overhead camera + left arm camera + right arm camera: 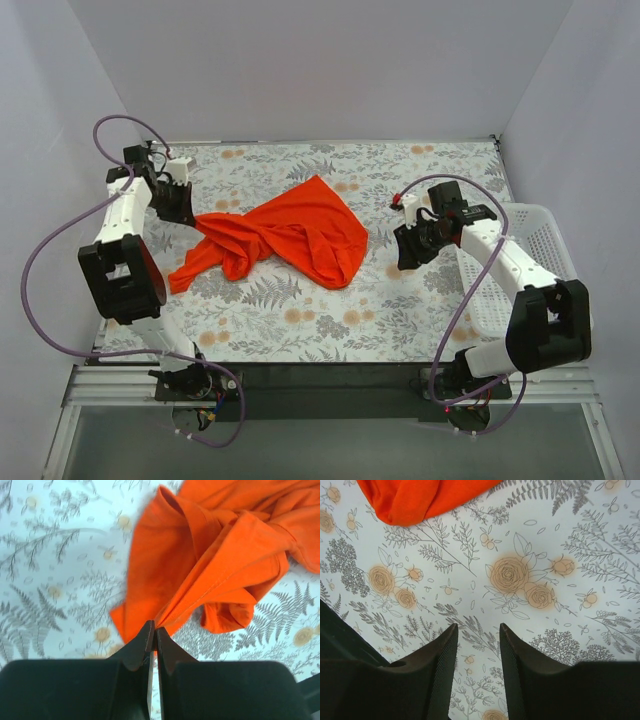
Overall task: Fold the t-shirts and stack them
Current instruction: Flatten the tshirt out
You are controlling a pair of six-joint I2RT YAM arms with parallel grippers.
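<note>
Right at the tips of the left gripper (153,631), a thin edge of the t-shirt (200,565) is being pinched, the rest bunching beyond them; the right gripper (477,642) is hanging released, shirt lying up-left of its fingers, so one-sided pulling is probably risking a slip

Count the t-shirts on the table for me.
1: the orange t-shirt lies bunched on the mat, one end pinched in the left gripper. Another could hide in the white basket at right.
</note>
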